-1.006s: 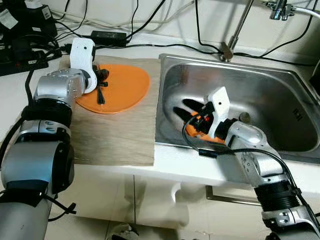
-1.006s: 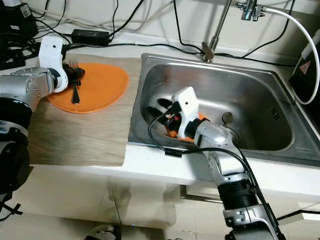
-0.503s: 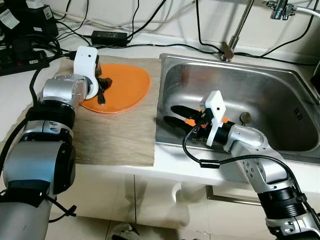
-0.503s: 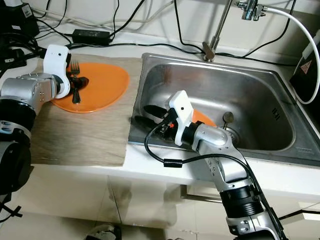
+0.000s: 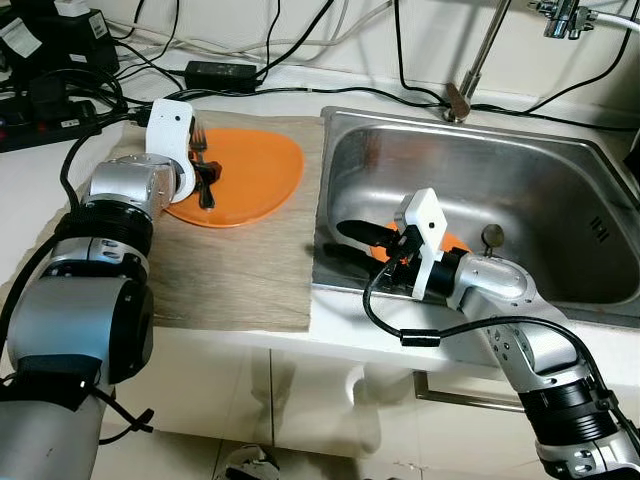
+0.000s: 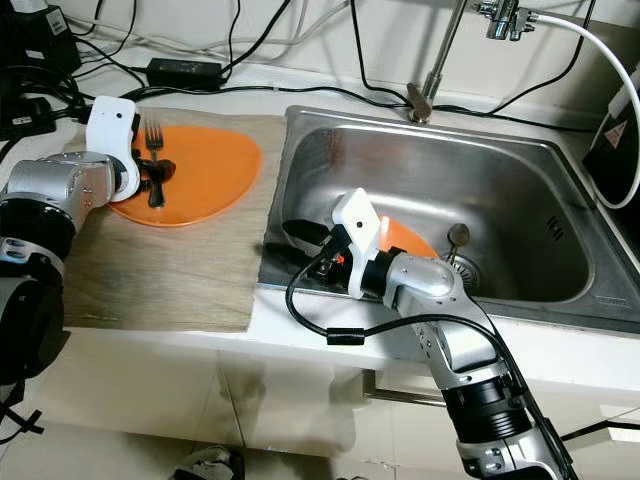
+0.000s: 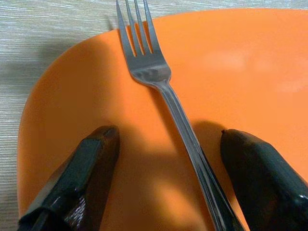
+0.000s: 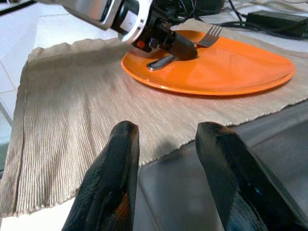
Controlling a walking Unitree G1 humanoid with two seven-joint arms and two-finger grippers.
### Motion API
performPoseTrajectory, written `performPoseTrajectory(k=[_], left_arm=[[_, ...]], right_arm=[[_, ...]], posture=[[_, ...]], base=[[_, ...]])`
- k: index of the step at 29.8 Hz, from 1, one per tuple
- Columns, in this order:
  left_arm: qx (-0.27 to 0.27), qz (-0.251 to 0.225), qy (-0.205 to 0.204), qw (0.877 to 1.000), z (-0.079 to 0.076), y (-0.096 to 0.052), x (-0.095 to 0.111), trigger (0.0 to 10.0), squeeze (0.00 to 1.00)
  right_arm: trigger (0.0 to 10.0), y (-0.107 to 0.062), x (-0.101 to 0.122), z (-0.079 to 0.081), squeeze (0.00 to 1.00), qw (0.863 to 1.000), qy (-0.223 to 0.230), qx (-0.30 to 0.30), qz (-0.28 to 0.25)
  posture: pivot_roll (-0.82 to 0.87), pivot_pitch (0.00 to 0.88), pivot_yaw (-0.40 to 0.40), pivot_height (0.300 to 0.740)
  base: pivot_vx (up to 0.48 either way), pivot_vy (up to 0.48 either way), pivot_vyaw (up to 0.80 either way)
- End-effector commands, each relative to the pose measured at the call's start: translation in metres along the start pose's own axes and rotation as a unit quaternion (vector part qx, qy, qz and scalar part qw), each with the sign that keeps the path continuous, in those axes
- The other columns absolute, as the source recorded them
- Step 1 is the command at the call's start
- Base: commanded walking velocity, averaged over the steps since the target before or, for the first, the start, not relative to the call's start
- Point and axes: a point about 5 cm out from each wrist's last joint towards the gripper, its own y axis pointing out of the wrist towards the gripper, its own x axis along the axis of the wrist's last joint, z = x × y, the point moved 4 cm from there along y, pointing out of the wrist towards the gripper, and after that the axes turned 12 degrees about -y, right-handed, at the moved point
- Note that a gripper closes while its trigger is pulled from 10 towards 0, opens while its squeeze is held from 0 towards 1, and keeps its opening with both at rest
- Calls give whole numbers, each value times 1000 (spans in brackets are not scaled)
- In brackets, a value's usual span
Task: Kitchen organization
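Observation:
An orange plate (image 5: 255, 170) lies on a beige mat (image 5: 240, 270) left of the sink. On the plate rests a silver fork (image 7: 159, 77), its tines toward the wall. My left gripper (image 5: 205, 182) is open just over the plate, one finger on each side of the fork's handle. My right gripper (image 5: 346, 243) is above the steel sink (image 5: 540, 190), near its left wall, open and holding nothing. A second orange dish (image 6: 405, 238) lies on the sink floor behind the right wrist, partly hidden by it.
The faucet (image 5: 475, 60) rises behind the sink, and a drain plug (image 5: 490, 236) sits on the sink floor. Cables and a black power adapter (image 5: 215, 72) run along the back of the counter. A power strip (image 5: 40, 110) lies at the far left.
My right gripper has slid left across the sink, off the orange dish and toward the left wall. My left gripper has come down a little, and the fork's tines now show.

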Motion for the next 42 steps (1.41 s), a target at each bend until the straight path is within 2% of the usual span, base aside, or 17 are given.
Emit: performPoseTrajectory(k=[1,3,4,6,7,42], left_arm=[[-6,30,3,1000,-5,3,-12,10000,0],[-1,35,15,999,-2,3,-14,10000,0],[1,39,25,999,-1,3,-15,4824,0],[1,40,28,999,0,3,-16,4824,0],[2,41,32,999,1,3,-16,0,0],[1,27,40,999,8,3,-16,0,0]], right_arm=[[10000,-2,2,0,0,1000,-9,2,4],[10000,-2,2,0,0,1000,-10,2,5],[10000,-3,2,0,0,1000,-11,3,7],[10000,-3,2,0,0,1000,-12,3,7],[10000,-4,1,-1,0,1000,-12,2,8],[10000,-1,0,-13,0,999,-24,-21,14]], posture=[[101,25,-20,740],[100,23,-18,740],[100,22,-18,740],[100,21,-17,740],[100,19,-17,740],[102,2,-26,740]], base=[[0,0,0],[0,0,0],[0,0,0],[0,0,0],[0,0,0],[0,0,0]])
